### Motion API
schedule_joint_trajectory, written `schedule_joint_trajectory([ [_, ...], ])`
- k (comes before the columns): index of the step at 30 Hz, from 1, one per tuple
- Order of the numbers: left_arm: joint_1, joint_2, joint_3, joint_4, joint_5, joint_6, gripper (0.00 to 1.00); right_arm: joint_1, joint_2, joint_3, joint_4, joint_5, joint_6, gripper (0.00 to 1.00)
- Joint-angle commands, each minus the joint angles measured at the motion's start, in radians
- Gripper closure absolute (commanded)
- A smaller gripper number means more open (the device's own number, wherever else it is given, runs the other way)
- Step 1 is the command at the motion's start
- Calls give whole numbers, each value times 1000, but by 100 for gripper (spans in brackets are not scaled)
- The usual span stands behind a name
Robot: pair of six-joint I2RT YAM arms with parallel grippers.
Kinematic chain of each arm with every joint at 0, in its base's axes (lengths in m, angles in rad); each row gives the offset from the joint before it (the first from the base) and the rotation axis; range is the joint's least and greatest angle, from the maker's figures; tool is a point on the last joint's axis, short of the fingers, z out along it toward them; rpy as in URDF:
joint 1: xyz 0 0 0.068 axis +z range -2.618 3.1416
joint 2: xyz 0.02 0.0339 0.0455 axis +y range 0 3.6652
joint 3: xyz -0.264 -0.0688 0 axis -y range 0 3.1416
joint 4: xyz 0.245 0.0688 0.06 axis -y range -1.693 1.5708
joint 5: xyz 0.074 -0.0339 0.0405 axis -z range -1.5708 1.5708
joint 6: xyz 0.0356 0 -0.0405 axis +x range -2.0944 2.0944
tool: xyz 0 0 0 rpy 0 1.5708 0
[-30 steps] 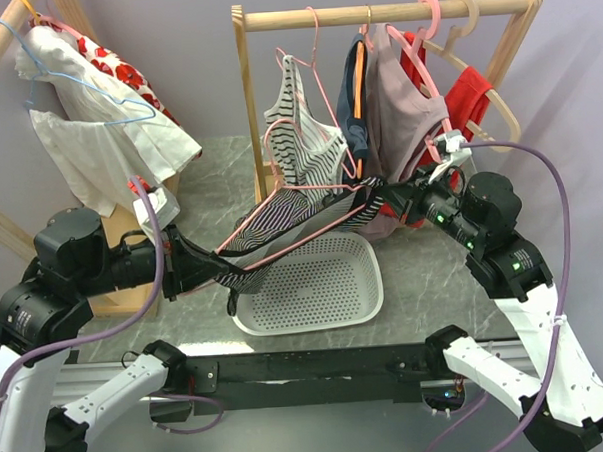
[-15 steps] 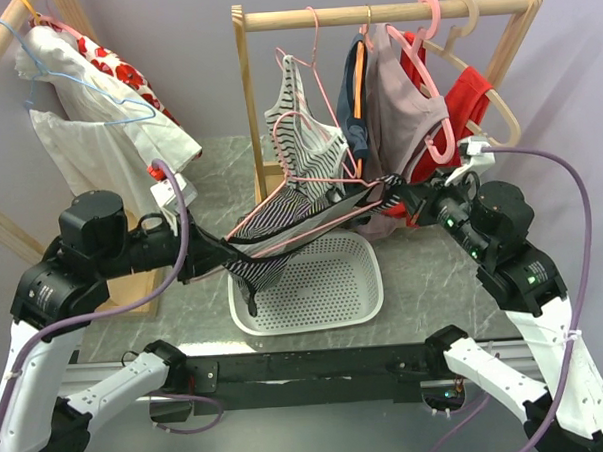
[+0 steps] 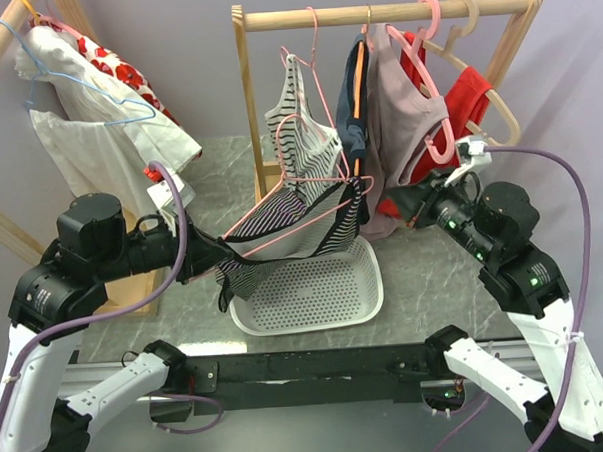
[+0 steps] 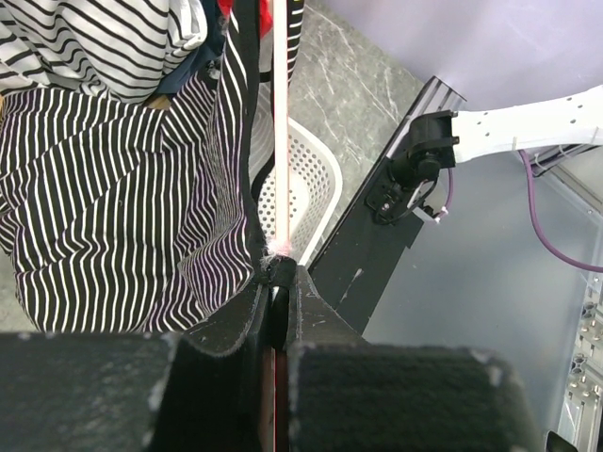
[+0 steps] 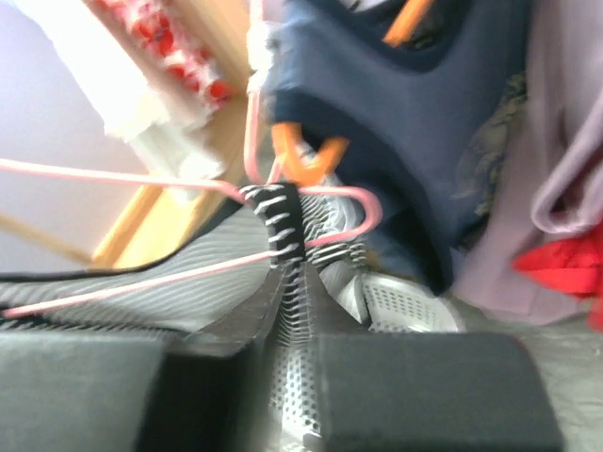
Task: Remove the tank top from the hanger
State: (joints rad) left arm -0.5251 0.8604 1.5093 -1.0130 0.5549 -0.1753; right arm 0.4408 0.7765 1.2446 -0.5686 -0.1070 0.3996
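Tank top, black-and-white striped, is hanging on a pink hanger that is tilting over the white basket — left end low, right end high. Left gripper is clamping the hanger's low end. Its jaws are sitting tight together on the pink rod, with the garment's dark edge lying right against them. Most of the cloth is sagging between the hanger's arms, and a fold is dangling past the basket's left rim. At the high end, a strap is looping round the hanger's corner, just beside a navy top and its orange hanger.

Right gripper is pointing at that corner from the right. Its jaws are standing a little apart, and striped cloth is hanging just beyond their tips — they are not pinching it. From above, the fingers are sitting near the strap, but they are not touching it.

Hook of the pink hanger is hanging free below the wooden rail, in front of a second striped top that is hanging there. A mauve garment and a red garment are hanging further right on the rail. Basket is resting on the grey table.
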Motion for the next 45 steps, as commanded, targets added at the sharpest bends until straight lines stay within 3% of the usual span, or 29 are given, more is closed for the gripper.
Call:
schedule_joint_trajectory([
  [1, 0, -4, 12, 57, 14, 13, 99, 4, 64, 18, 49, -236, -13, 57],
  [3, 0, -6, 6, 65, 16, 8, 99, 6, 75, 1, 67, -333, -4, 61],
  [11, 0, -9, 2, 85, 45, -6, 99, 13, 93, -50, 122, -388, 13, 58],
  [12, 0, -8, 3, 85, 51, -4, 99, 13, 95, -63, 133, -392, 27, 62],
  [15, 0, -9, 14, 87, 59, -1, 99, 16, 98, -74, 141, -358, 27, 88],
  [16, 0, -12, 17, 86, 59, 0, 99, 16, 89, -77, 139, -340, 22, 89],
  [19, 0, -15, 17, 79, 69, 0, 99, 16, 81, -67, 104, -252, -13, 81],
  [20, 0, -15, 19, 76, 73, 2, 99, 16, 84, -57, 92, -223, -22, 75],
  [21, 0, -14, 19, 68, 76, 2, 99, 16, 87, -42, 78, -215, -34, 58],
  [25, 0, -21, 12, 68, 71, -1, 99, 16, 58, -45, 81, -204, -47, 46],
  [35, 0, -18, 9, 88, 82, -10, 99, 16, 21, 16, 35, -177, -74, 46],
  [38, 0, -15, 15, 85, 79, -12, 99, 18, 58, 76, -17, -163, -90, 47],
  [45, 0, -21, 0, 108, 94, -27, 99, 16, 118, 52, 32, -195, -82, 50],
])
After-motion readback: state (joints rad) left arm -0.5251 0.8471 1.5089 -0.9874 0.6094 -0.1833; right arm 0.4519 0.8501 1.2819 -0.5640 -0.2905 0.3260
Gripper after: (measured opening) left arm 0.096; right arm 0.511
